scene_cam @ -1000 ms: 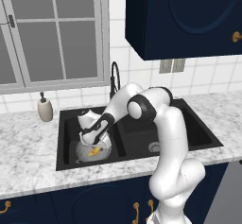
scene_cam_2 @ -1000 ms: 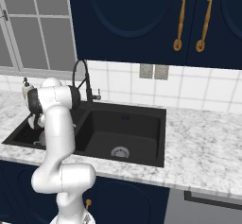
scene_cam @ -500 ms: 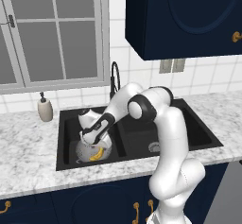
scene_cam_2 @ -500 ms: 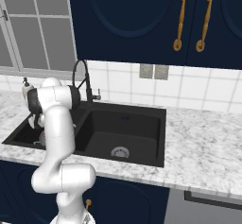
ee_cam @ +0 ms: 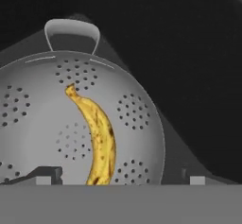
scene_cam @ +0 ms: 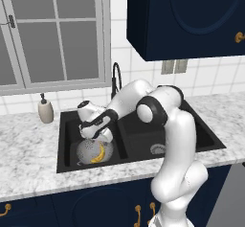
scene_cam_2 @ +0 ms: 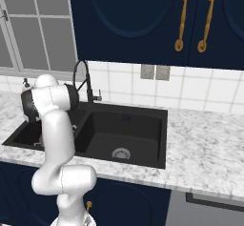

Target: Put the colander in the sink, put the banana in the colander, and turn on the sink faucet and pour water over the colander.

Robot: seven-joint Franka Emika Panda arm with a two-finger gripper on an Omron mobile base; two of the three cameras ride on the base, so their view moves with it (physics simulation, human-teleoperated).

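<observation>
The silver colander (scene_cam: 85,150) sits in the left basin of the black sink (scene_cam: 143,137). The yellow banana (scene_cam: 99,153) lies inside it, free of the fingers. My gripper (scene_cam: 98,138) hangs open just above the bowl. In the hand view the banana (ee_cam: 101,140) rests curved on the perforated floor of the colander (ee_cam: 38,124), and the gripper (ee_cam: 120,176) has its tips spread wide on either side of the fruit's near end. The black gooseneck faucet (scene_cam: 116,76) stands behind the divider with no water running. In the right base view my arm hides the left basin of the sink (scene_cam_2: 143,118).
A beige soap dispenser (scene_cam: 46,110) stands on the marble counter left of the sink. The right basin holds only its silver drain (scene_cam: 158,149). Dark wall cabinets (scene_cam: 186,15) hang above the counter to the right, and a window is behind the sink.
The jaws have gone from shut on the banana to wide open. The banana has dropped from the fingers and now lies in the colander. The arm has barely moved.
</observation>
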